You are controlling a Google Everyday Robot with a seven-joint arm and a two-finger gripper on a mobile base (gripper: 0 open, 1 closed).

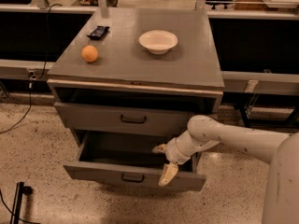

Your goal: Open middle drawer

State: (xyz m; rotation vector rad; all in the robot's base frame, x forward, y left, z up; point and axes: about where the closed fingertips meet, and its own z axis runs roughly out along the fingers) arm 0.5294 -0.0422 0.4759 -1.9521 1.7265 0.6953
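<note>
The middle drawer (pixel 93 172) is pulled out from the grey cabinet, and its shallow inside (pixel 117 148) looks empty. Its small dark bar handle (pixel 132 177) sits at the centre of the front. My gripper (pixel 163 161) is at the right part of this drawer, just over the front panel's top edge, right of the handle. It is open and holds nothing. One pale fingertip (pixel 167 174) hangs down in front of the panel, and the other (pixel 160 148) points left above the drawer's inside.
The drawer above (pixel 93 118), with a wider handle (pixel 133 119), is shut. On the cabinet top (pixel 201 73) lie an orange (pixel 89 53), a white bowl (pixel 158 41) and a dark packet (pixel 98 31). My white arm (pixel 243 139) comes in from the right. A black stand (pixel 16 202) is on the floor at the left.
</note>
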